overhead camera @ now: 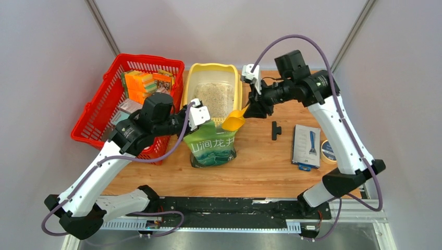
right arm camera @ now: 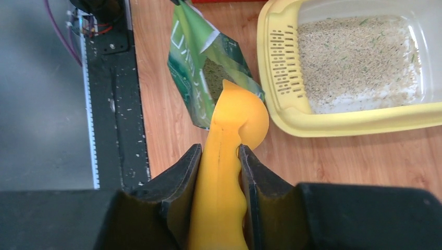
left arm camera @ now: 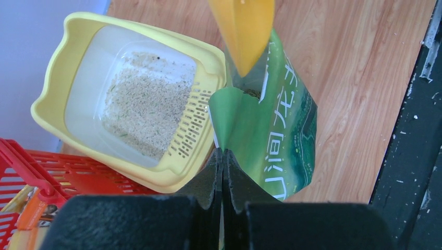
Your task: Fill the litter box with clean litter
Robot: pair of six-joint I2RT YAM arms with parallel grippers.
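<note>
Over the pouch (left arm camera: pixel 281 140) mouth | right gripper (right arm camera: pixel 220 159) clamped scoop (right arm camera: pixel 240 114) handle | left gripper (left arm camera: pixel 223 161) pinched pouch edge | best, in my judgement: dip deep, carry level to litter box (right arm camera: pixel 365 117).

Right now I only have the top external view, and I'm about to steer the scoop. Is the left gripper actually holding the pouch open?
Observer: Yes. The left wrist view shows the left gripper shut on the top edge of the green pouch, whose mouth gapes.
Operator: Where does the scoop's tip sit?
Observer: The yellow scoop, clamped by its handle in the right gripper, points down at that open mouth. I cannot tell whether the tip is inside.
Operator: How full is the box?
Observer: The litter covers the floor near the slotted lip of the litter box, and reaches well toward the far end.
</note>
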